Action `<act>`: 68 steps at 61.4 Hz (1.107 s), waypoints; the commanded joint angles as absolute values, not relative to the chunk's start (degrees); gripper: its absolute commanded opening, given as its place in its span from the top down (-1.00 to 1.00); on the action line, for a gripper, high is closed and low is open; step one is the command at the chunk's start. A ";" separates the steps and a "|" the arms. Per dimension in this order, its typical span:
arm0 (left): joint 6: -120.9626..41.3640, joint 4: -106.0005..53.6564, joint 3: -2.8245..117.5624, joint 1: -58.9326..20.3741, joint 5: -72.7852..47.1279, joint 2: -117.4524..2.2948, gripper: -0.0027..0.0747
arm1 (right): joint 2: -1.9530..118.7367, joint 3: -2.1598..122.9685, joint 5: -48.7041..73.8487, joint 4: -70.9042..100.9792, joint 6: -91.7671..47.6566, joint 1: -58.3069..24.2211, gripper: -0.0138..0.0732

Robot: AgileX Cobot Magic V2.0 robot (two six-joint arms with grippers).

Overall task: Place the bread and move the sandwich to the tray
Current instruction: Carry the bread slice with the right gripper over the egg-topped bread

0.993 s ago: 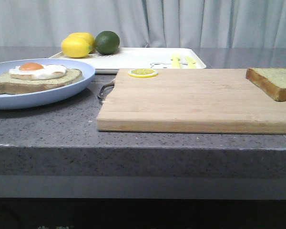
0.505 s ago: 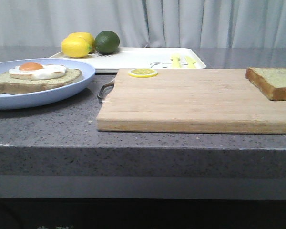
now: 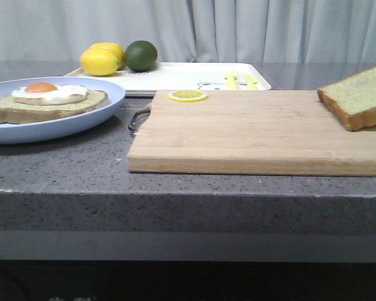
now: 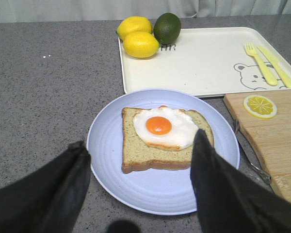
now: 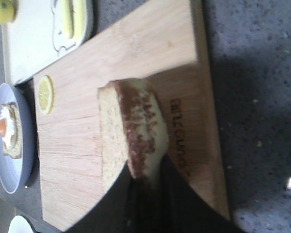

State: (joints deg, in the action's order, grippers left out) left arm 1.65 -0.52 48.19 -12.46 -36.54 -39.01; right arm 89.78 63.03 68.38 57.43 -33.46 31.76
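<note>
The bread (image 3: 357, 94) is tilted, its outer end raised off the wooden cutting board (image 3: 238, 132) at the far right. In the right wrist view my right gripper (image 5: 143, 172) is shut on the bread (image 5: 131, 131) at one edge. The gripper itself is out of the front view. The egg-topped slice (image 3: 47, 100) lies on the pale blue plate (image 3: 81, 122) at the left. My left gripper (image 4: 139, 141) hangs open and empty above the plate (image 4: 111, 184) and the egg slice (image 4: 160, 136). The cream tray (image 3: 175, 75) lies behind, and also shows in the left wrist view (image 4: 203, 58).
Two lemons (image 3: 101, 59) and a lime (image 3: 141, 55) sit on the tray's left end, a yellow fork and knife (image 3: 240, 80) on its right. A lemon slice (image 3: 188, 95) lies on the board's far left corner. The board's metal handle (image 3: 138, 119) points toward the plate.
The bread lay flat on the board's right end. Now its outer end is lifted and it tilts upward. The plate and the left side have not changed.
</note>
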 commanded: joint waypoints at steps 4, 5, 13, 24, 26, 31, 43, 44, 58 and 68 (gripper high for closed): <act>1.69 -0.82 49.83 -12.82 -32.16 -39.01 -0.20 | 83.84 64.15 76.85 67.00 -33.68 31.88 0.76; 1.69 -0.82 49.83 -12.82 -32.16 -39.01 -0.20 | 83.44 64.15 76.86 68.10 -33.67 31.88 0.76; 1.69 -0.82 49.83 -12.82 -32.16 -39.01 -0.20 | 79.54 64.15 76.86 75.62 -33.61 31.11 0.76; 1.69 -0.82 49.83 -12.82 -32.02 -39.01 -0.20 | 75.21 64.15 76.74 84.18 -33.61 24.08 0.76; 1.69 -0.82 49.83 -12.82 -32.02 -39.01 -0.20 | 74.80 64.15 76.63 85.39 -33.61 21.79 0.76; 1.69 -0.99 49.83 -12.82 -32.02 -39.01 -0.20 | 74.15 64.15 75.02 88.38 -33.61 15.28 0.76; 1.69 -0.99 49.83 -12.82 -32.02 -39.01 -0.20 | 74.07 64.15 59.53 93.80 -33.61 -3.65 0.76; 1.69 -0.99 49.83 -12.82 -32.02 -39.01 -0.20 | 74.07 64.15 57.09 93.80 -33.67 -5.00 0.76; 1.69 -0.99 49.83 -12.82 -32.02 -39.01 -0.20 | 76.88 64.20 33.13 98.24 -34.57 -23.98 0.76; 1.69 -0.99 49.83 -12.82 -32.12 -39.01 -0.20 | 83.63 67.14 30.01 109.58 -40.10 -29.84 0.76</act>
State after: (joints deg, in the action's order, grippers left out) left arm 1.61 -0.52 48.19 -12.46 -36.54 -39.01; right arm 82.48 63.73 30.66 99.63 -36.05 -28.22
